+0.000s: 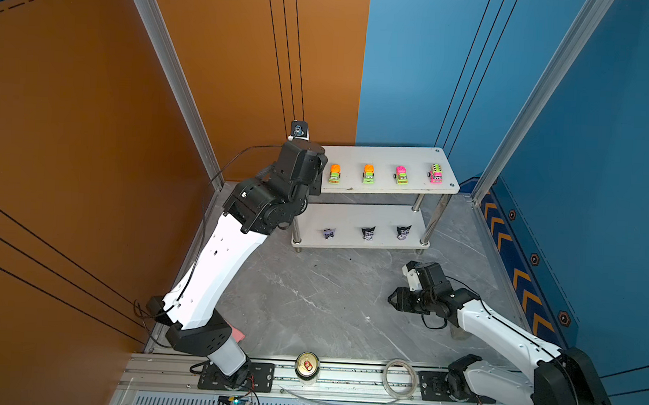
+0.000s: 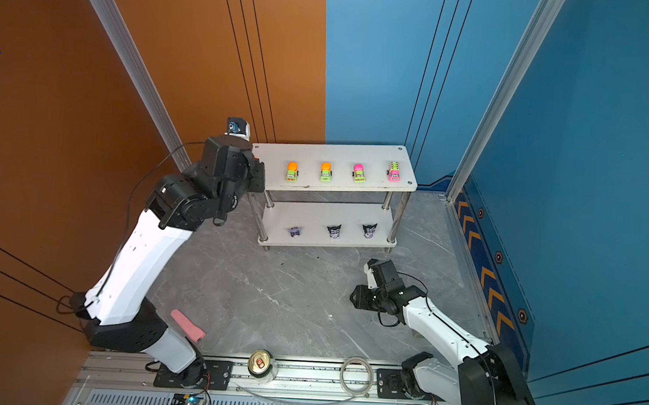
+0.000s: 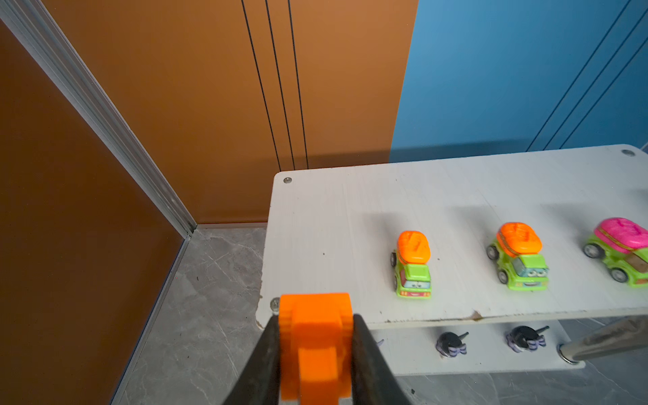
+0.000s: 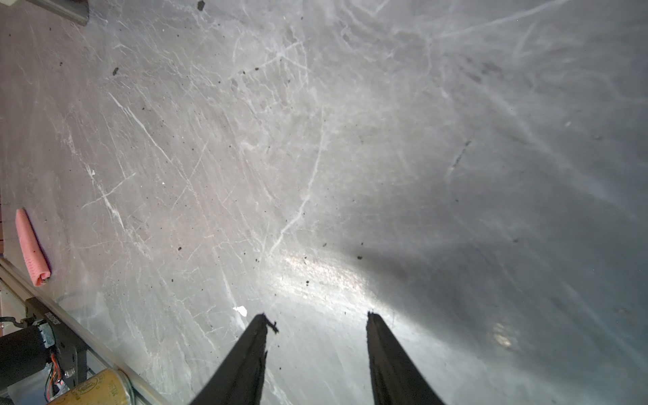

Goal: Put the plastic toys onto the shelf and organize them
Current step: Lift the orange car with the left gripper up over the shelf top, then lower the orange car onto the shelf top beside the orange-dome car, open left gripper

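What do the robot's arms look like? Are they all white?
Not all white. The left arm and right arm both have white shells, chunky black joints and thin black cables. The left tool and right tool each end in two slim, pointed black fingers.

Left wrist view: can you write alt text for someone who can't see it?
The left gripper is shut on an orange toy held in the air near the bare end of the white shelf's top board. Three green toy cars stand in a row further along it, two orange-roofed, one pink-roofed; two dark figurines show on the board below.
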Robot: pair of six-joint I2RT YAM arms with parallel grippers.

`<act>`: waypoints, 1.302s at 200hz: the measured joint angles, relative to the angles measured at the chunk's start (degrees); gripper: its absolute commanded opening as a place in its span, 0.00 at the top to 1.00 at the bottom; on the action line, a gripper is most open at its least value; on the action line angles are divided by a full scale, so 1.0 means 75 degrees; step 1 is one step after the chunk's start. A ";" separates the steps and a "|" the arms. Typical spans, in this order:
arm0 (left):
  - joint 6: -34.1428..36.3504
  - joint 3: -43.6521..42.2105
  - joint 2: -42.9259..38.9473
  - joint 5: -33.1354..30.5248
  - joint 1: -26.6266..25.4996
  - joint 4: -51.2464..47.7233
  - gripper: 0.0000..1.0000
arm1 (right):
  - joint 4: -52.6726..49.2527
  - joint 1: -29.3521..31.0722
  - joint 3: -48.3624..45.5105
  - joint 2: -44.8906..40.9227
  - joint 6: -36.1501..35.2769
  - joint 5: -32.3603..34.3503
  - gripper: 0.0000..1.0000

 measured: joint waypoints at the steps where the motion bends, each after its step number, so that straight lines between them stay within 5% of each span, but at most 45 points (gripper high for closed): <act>1: 0.0006 0.0012 0.0012 0.0006 0.0017 -0.0006 0.76 | 0.0000 0.0000 -0.0003 -0.0006 0.0000 0.0000 0.52; 81: -0.0219 0.0446 0.1469 0.1818 0.1128 -0.0254 0.77 | 0.0020 -0.0003 -0.0052 -0.0140 0.0000 -0.0003 0.52; 185: -0.0568 0.0513 0.1527 0.2200 0.1454 -0.0539 0.76 | 0.0198 -0.0003 -0.0064 0.0050 0.0003 -0.0012 0.51; 260: -0.0650 0.0510 0.1617 0.2308 0.1565 -0.0609 0.58 | 0.0198 -0.0003 -0.0085 0.0050 0.0006 -0.0009 0.49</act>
